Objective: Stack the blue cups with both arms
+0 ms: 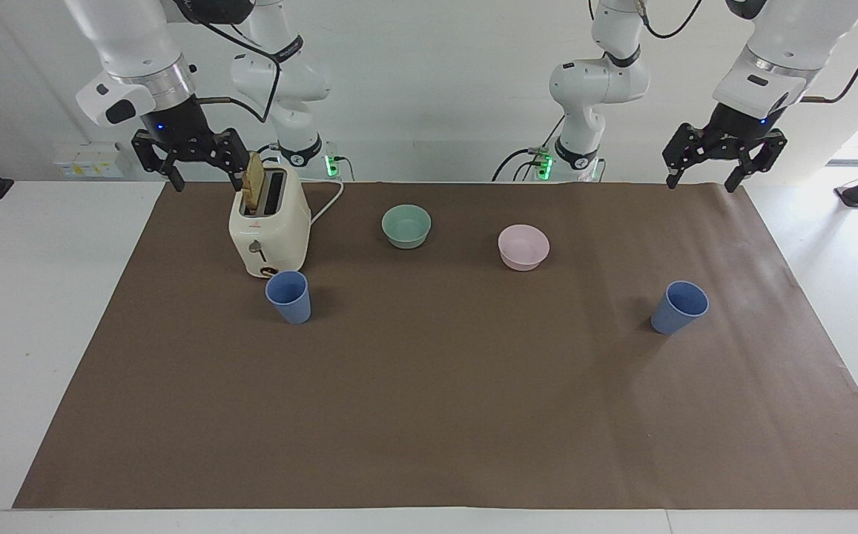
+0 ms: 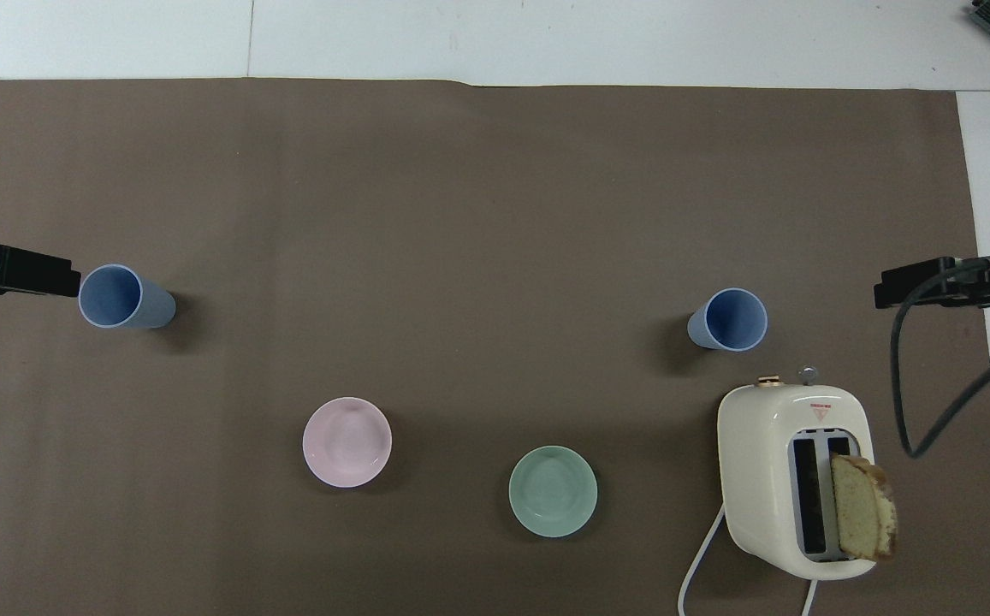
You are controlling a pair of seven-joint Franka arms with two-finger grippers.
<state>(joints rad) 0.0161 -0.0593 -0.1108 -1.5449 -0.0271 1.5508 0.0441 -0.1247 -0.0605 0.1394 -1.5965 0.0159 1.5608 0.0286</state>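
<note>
Two blue cups stand upright on the brown mat. One blue cup stands just farther from the robots than the toaster. The other blue cup stands toward the left arm's end of the table. My right gripper is open and empty, raised beside the toaster's top at the mat's edge. My left gripper is open and empty, raised over the mat's corner at its own end. Neither gripper touches a cup.
A cream toaster holds a slice of bread in one slot, its cord trailing toward the robots. A green bowl and a pink bowl sit nearer to the robots than the cups.
</note>
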